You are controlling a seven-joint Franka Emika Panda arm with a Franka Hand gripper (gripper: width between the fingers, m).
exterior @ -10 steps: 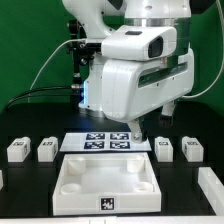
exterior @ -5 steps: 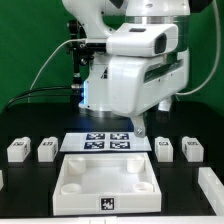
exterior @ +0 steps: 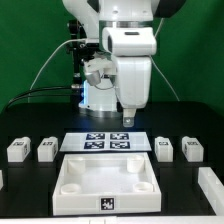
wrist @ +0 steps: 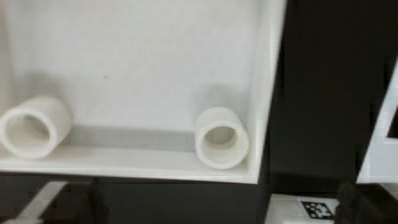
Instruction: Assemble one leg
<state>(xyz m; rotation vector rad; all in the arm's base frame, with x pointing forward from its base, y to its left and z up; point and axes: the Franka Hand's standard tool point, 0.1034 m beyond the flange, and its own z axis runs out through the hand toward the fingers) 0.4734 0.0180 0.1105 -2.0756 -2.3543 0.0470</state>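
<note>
The gripper [exterior: 128, 116] hangs above the table [exterior: 25, 125], over the far edge of the marker board [exterior: 108, 143]. Nothing seems to be held. Its fingertips are too small in the exterior view to tell whether they stand apart or together, but the wrist view shows them wide apart. The nearest leg [exterior: 165, 147] stands on the table just past the marker board's corner, below the gripper and toward the exterior view's right. A second leg [exterior: 192, 149] sits beside it, and the far legs [exterior: 47, 149] lie well apart at the left. I judge the reach should go down and slightly leftward. The leg's long axis is unclear. The wrist view shows the panel [wrist: 143, 70] and its sockets [wrist: 221, 137].
</note>
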